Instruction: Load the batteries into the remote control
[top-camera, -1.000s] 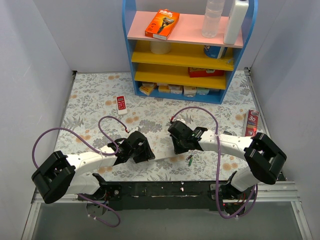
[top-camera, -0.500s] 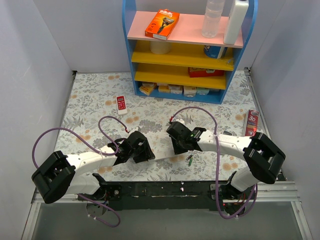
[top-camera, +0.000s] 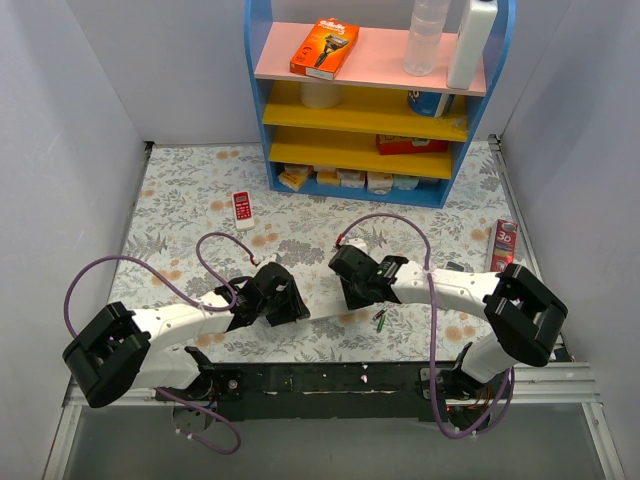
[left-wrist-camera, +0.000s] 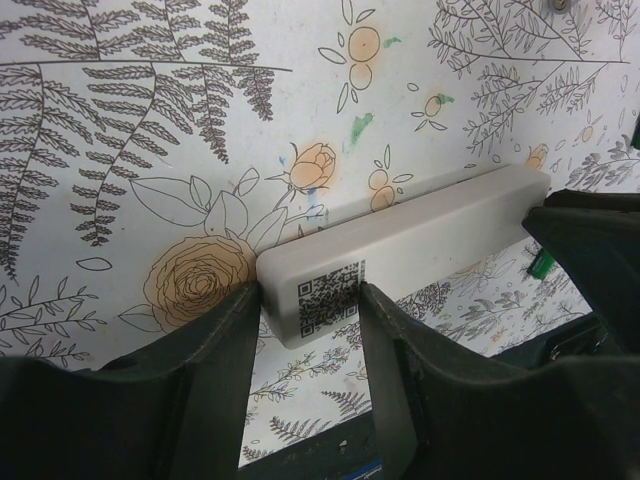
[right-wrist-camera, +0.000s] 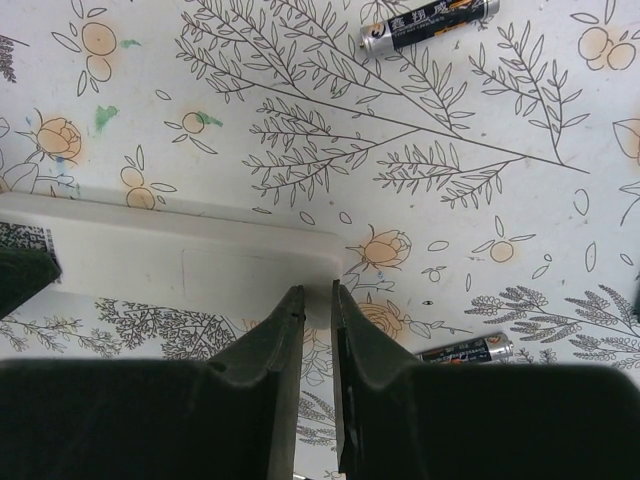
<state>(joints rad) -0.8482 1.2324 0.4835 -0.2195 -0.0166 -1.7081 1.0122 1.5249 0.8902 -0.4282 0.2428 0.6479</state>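
The remote control lies white back up between my two grippers. In the left wrist view its end with a QR code sits between the fingers of my left gripper, which touch both its sides. My left gripper is shut on it. My right gripper is at the other end. In the right wrist view its jaws stand almost together over the remote's near corner, holding nothing. Two dark batteries lie on the mat, one far and one near. Only the near one shows as a small stick in the top view.
A short red-and-white remote lies at the back left of the floral mat. A blue shelf unit with boxes and bottles stands at the back. A red box lies at the right edge. Purple cables loop over both arms.
My right gripper has shifted slightly left, toward the remote's end. The left gripper and the remote have stayed where they were.
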